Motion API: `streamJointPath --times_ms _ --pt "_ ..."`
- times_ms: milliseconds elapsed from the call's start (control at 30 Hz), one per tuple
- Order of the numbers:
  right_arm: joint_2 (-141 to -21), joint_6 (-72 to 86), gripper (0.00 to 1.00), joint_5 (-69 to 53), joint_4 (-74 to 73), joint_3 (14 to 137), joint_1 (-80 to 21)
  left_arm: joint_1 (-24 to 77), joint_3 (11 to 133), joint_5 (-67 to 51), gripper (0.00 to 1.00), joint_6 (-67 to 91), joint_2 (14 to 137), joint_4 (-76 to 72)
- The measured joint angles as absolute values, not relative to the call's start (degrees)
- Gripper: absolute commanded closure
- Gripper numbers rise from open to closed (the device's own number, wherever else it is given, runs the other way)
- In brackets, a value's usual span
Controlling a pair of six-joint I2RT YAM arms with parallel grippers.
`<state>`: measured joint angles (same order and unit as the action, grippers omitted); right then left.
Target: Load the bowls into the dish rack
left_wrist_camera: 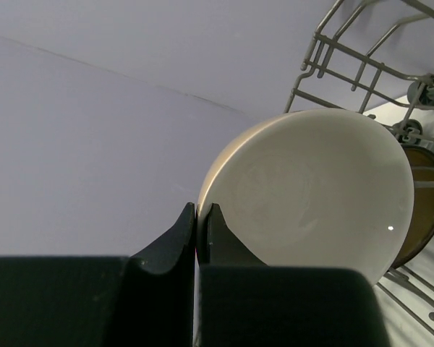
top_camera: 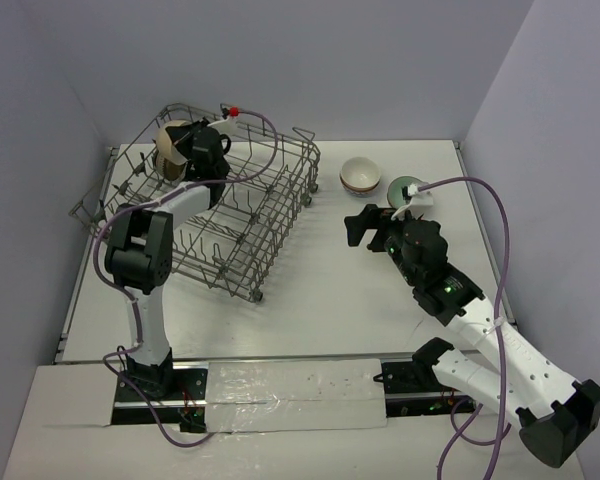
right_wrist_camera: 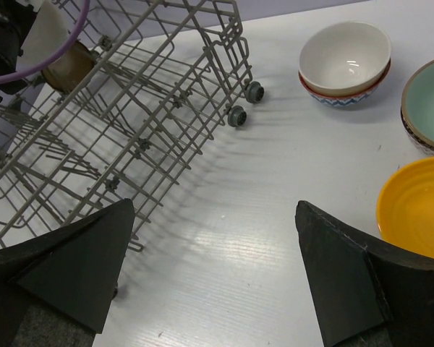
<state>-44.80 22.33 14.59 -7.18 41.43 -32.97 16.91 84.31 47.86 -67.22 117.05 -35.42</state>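
Note:
The grey wire dish rack (top_camera: pixel 242 215) stands at the far left of the table. My left gripper (top_camera: pixel 187 153) is over its far left corner, shut on the rim of a cream bowl (top_camera: pixel 170 150) held on edge. In the left wrist view the fingers pinch that rim (left_wrist_camera: pixel 201 220); the cream bowl (left_wrist_camera: pixel 311 195) stands in front of a brown bowl (left_wrist_camera: pixel 422 210) in the rack. My right gripper (top_camera: pixel 356 228) is open and empty above the table, right of the rack. In its view (right_wrist_camera: pixel 213 217) a white bowl (right_wrist_camera: pixel 345 52), a green bowl (right_wrist_camera: pixel 430 101) and an orange-yellow bowl (right_wrist_camera: pixel 416 217) lie ahead.
The white bowl (top_camera: pixel 359 173) sits stacked in a blue-patterned bowl (right_wrist_camera: pixel 340 92) at the far middle. The green bowl (top_camera: pixel 404 186) is partly hidden by the right arm. The rack's wheels (right_wrist_camera: pixel 244 105) rest on the table. Purple walls close in the far side and both flanks.

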Motion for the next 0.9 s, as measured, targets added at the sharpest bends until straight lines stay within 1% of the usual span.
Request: streamJointPath --times_ms 300,900 --pt "-44.75 21.98 0.00 14.94 -6.42 40.69 -32.62 17.45 78.98 47.37 1.00 -69.49 117.12 -40.18" --pt "-42.81 21.96 0.00 14.96 -5.54 39.75 -32.36 18.96 77.97 46.35 1.00 -71.94 119.48 -44.64"
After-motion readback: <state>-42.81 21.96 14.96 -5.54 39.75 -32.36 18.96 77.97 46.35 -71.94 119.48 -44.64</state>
